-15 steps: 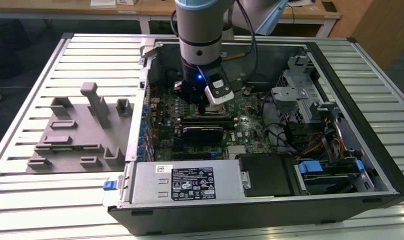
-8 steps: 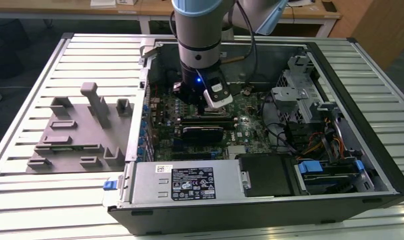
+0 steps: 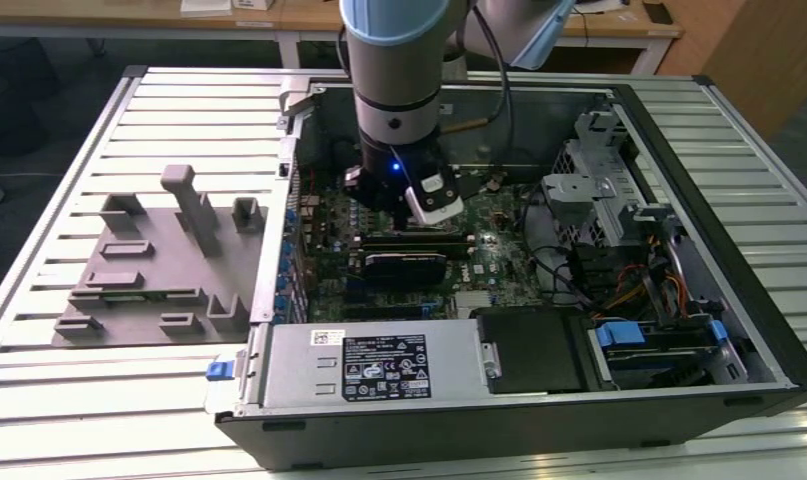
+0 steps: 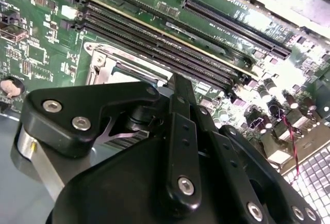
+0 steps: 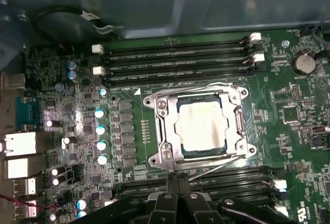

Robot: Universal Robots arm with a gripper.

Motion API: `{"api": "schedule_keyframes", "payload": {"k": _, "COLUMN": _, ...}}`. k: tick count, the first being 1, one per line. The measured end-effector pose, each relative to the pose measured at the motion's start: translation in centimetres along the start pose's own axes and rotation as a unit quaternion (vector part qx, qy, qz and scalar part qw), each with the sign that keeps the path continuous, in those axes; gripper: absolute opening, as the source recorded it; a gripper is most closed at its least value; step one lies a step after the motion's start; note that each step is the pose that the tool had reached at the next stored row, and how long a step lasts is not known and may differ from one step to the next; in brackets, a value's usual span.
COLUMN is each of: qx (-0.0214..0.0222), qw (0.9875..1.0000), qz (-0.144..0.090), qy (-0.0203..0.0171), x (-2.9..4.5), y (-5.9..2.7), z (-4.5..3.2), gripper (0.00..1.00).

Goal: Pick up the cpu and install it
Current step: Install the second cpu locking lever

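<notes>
Hovering over the green motherboard (image 5: 154, 79) inside the open black computer case (image 3: 723, 330), black gripper (image 5: 178, 185) with fingers pressed together, empty, shiny silver square cpu (image 5: 200, 126) seated in its metal socket frame (image 5: 160, 131).

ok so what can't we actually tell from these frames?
- Whether the cpu is fully seated: it lies in the socket frame in the first wrist view, but its contact side faces down.
- Socket in the exterior view: the arm stands in front of it.
- Socket in the second wrist view: the gripper body covers most of it.
- Gripper tips: the first wrist view's edge cuts off the body behind them.
</notes>
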State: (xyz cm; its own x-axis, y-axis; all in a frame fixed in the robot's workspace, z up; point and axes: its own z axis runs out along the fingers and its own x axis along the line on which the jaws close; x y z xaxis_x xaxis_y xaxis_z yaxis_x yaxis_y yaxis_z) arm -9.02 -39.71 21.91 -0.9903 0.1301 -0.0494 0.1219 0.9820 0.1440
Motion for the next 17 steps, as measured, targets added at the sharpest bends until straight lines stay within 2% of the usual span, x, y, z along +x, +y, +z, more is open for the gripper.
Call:
{"api": "schedule_keyframes", "payload": {"k": 3, "qx": -0.0151, "qw": 0.9999, "qz": 0.001, "qy": 0.002, "x": 0.02, "y": -0.45, "z": 0.06, "gripper": 0.11}}
{"api": "schedule_keyframes", "payload": {"k": 6, "qx": -0.0255, "qw": 0.9997, "qz": 0.002, "qy": 0.0032, "x": 0.04, "y": -0.78, "z": 0.25, "gripper": 0.11}}
{"api": "schedule_keyframes", "payload": {"k": 12, "qx": -0.0411, "qw": 0.9991, "qz": 0.003, "qy": 0.0051, "x": 0.23, "y": -1.37, "z": 0.67, "gripper": 0.11}}
{"api": "schedule_keyframes", "payload": {"k": 17, "qx": -0.0513, "qw": 0.9987, "qz": 0.003, "qy": 0.0064, "x": 0.51, "y": -1.78, "z": 1.04, "gripper": 0.11}}
